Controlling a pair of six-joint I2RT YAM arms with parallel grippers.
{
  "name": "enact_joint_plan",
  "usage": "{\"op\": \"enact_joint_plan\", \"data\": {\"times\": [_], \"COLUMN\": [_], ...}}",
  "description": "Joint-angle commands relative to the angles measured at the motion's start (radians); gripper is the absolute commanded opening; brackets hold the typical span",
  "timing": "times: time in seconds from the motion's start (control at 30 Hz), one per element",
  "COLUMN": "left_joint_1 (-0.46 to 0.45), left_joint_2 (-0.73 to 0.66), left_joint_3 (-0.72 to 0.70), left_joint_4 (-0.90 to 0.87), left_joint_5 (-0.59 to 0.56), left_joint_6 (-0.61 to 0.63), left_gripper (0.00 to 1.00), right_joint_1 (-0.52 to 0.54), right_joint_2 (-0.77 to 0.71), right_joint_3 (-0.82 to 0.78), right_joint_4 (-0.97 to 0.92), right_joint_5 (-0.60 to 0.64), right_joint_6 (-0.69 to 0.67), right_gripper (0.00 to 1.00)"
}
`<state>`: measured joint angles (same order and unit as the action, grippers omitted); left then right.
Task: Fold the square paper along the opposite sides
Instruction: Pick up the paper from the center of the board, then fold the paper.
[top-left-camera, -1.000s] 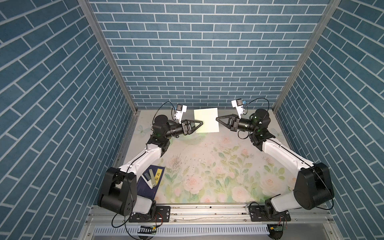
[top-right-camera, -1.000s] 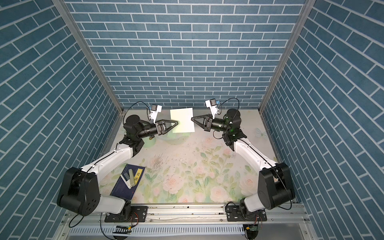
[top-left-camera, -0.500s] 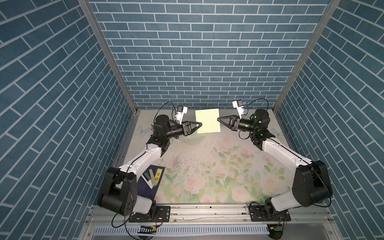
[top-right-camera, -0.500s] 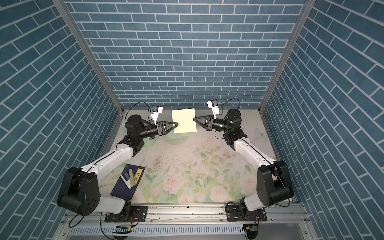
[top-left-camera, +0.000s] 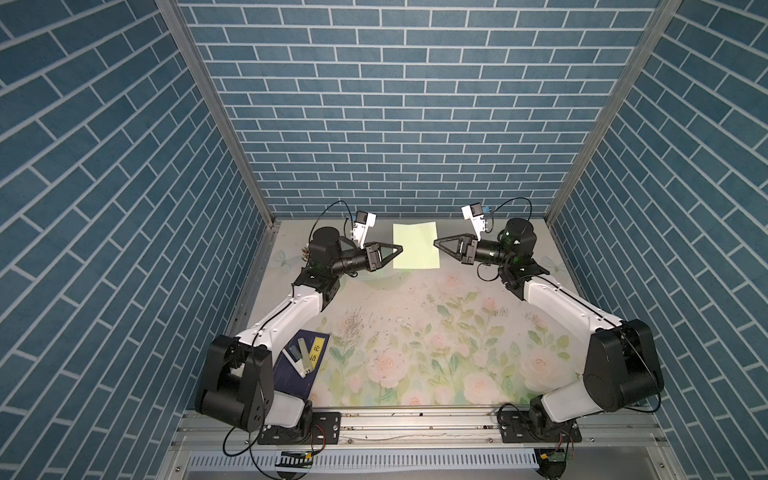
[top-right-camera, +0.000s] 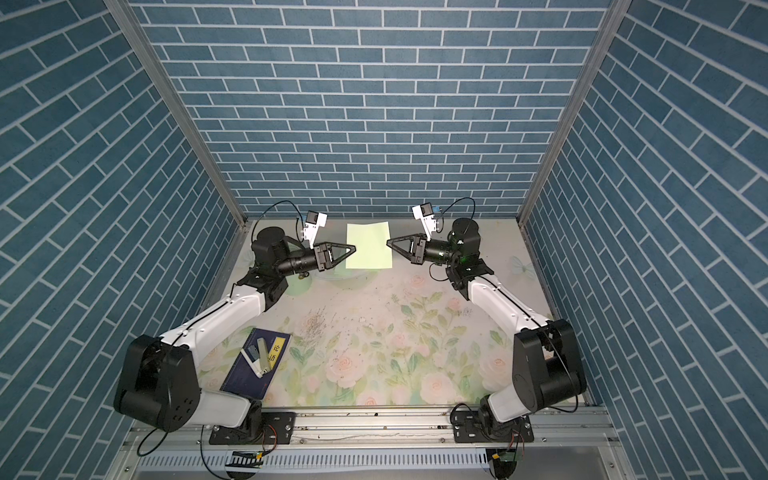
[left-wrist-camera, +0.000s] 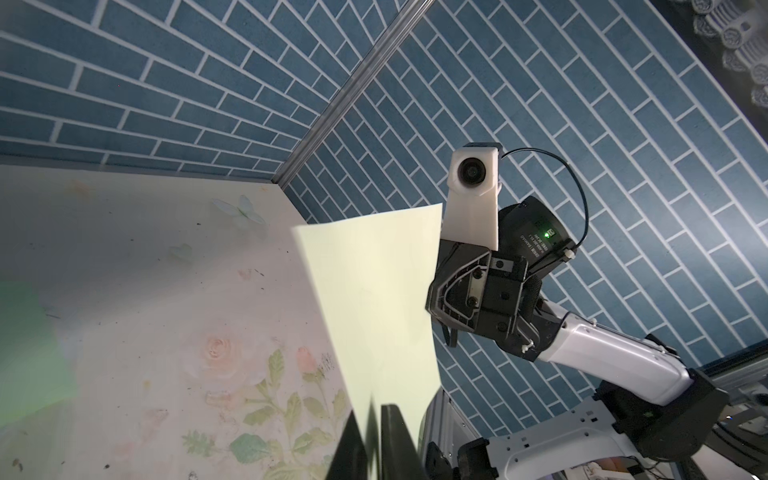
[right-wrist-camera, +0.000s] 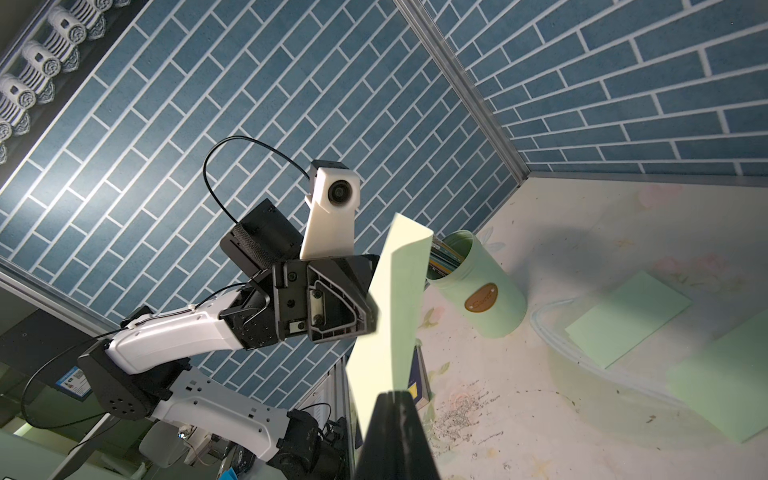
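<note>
Pale yellow-green paper (top-left-camera: 416, 245) hangs in the air between the two grippers, clear of the table (top-left-camera: 415, 332). The left gripper (top-left-camera: 400, 249) is closed on one side edge and the right gripper (top-left-camera: 435, 242) is closed on the opposite edge. Judged step: the sheet is lifted and pinched but not folded. The next move calls for bringing the two held edges together evenly. Beyond the jaws stands a green can (right-wrist-camera: 478, 286) whose brown label is unreadable; a blue book (top-left-camera: 301, 361) shows dark characters on a yellow label, possibly "论语".

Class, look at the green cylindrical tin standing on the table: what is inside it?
The green tin is open; colourful thin sticks, possibly pencils, show inside. The held paper hides part of the opening; deeper contents are hidden.
</note>
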<state>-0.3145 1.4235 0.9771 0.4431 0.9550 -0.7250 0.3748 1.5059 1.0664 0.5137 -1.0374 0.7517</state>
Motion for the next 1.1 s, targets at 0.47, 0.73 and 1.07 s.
{"op": "enact_joint_plan", "data": {"times": [0.47, 0.73, 1.07], "left_joint_1": [-0.003, -0.084, -0.119], "left_joint_2": [-0.029, -0.098, -0.045], "left_joint_3": [0.059, 0.145, 0.211], "left_joint_4": [-0.133, -0.275, -0.357], "left_joint_5": [-0.043, -0.061, -0.122], "left_joint_6": [0.091, 0.155, 0.257], "left_gripper": [0.0, 0.0, 0.0], "right_joint_1": [-0.007, 0.053, 0.108], "right_joint_2": [0.003, 0.065, 0.096], "right_joint_3": [0.066, 0.133, 0.2], "right_joint_4": [-0.232, -0.514, -0.373], "right_joint_5": [0.054, 0.538, 0.454], "right_joint_6": [-0.226, -0.482, -0.374], "right_gripper": [0.21, 0.33, 0.3]}}
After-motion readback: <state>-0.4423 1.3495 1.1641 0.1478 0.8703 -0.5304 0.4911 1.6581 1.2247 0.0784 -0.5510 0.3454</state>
